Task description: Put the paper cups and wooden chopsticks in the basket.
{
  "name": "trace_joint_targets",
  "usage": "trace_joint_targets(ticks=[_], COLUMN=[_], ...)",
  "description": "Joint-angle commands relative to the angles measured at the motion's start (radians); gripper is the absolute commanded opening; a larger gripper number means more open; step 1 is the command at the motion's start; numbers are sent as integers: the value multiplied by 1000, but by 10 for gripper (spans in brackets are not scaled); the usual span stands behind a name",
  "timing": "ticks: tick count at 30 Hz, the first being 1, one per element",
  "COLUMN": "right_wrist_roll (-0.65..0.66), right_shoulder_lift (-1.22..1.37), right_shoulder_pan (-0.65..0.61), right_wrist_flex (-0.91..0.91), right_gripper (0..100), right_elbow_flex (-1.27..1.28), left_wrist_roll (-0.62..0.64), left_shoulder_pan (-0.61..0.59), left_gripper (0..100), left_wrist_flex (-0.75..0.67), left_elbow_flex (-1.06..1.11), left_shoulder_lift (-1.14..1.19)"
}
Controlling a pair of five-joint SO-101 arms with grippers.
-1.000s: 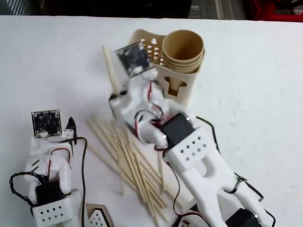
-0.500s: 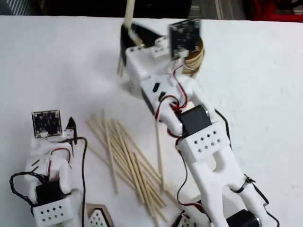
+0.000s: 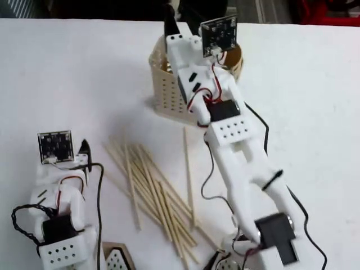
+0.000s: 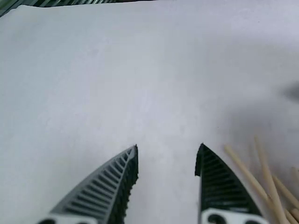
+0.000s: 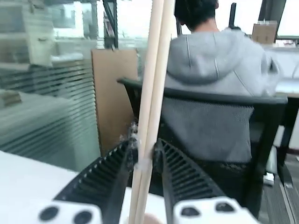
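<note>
Right arm is stretched out over the basket (image 3: 165, 95), which stands near the middle of the tabletop's (image 3: 67, 73) far edge, and the right gripper (image 5: 145, 150) is raised up above it, pinched tight on two wooden chopsticks (image 5: 156, 70) held side by side. They run upright between the ribbed fingers (image 5: 187, 175) and on past the tips. From the high view the arm covers most of the basket's opening; the perforated wall on the side toward the left edge is plain to see, and a tan sliver of the paper cups (image 3: 236, 56) peeks out behind the wrist camera board on the basket's other side, too hidden to tell how they sit. Down on the tabletop, the loose pile of chopsticks (image 3: 152, 188) fans out between the two arms, toward the near edge, crossing one another, with a single stick (image 3: 188, 169) lying straight just beside the pile, on the right arm's side. Over at the near left corner, the left arm is tucked low, and the left gripper (image 4: 166, 161) hangs with its jaws spread wide over bare white surface, nothing between them, a few chopstick ends (image 4: 261, 179) just beside one finger.
</note>
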Motion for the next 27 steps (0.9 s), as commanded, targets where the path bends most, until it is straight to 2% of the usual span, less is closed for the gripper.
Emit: trace_joint_targets(ticks=[1, 6, 9, 11, 13, 17, 21, 25, 27], right_wrist_roll=[9, 5, 3, 2, 2, -6, -120, -161, -161], right_shoulder_lift=[38, 48, -22, -88, -163, -332, -510, -680, -760], right_shoulder_pan=[27, 22, 7, -4, -16, -45, -45, 58, 154], right_wrist_flex=[-25, 4, 93, 206, 338, 628, 920, 1218, 1322], right_gripper=[17, 34, 107, 143, 134, 17, 35, 18, 18], right_elbow_flex=[-44, -46, -46, -44, -44, -44, -43, -41, -12], left_wrist_roll=[5, 5, 5, 5, 5, 5, 5, 5, 5], left_shoulder_pan=[-2, -2, -2, -2, -2, -2, -2, -2, -2], left_gripper=[211, 211, 211, 211, 211, 211, 211, 211, 211], left_wrist_flex=[-25, -28, -28, -28, -28, -28, -28, -26, -25], left_elbow_flex=[-3, -3, -3, -3, -3, -3, -3, -3, -3], left_shoulder_lift=[-12, -12, -12, -12, -12, -12, -12, -12, -12])
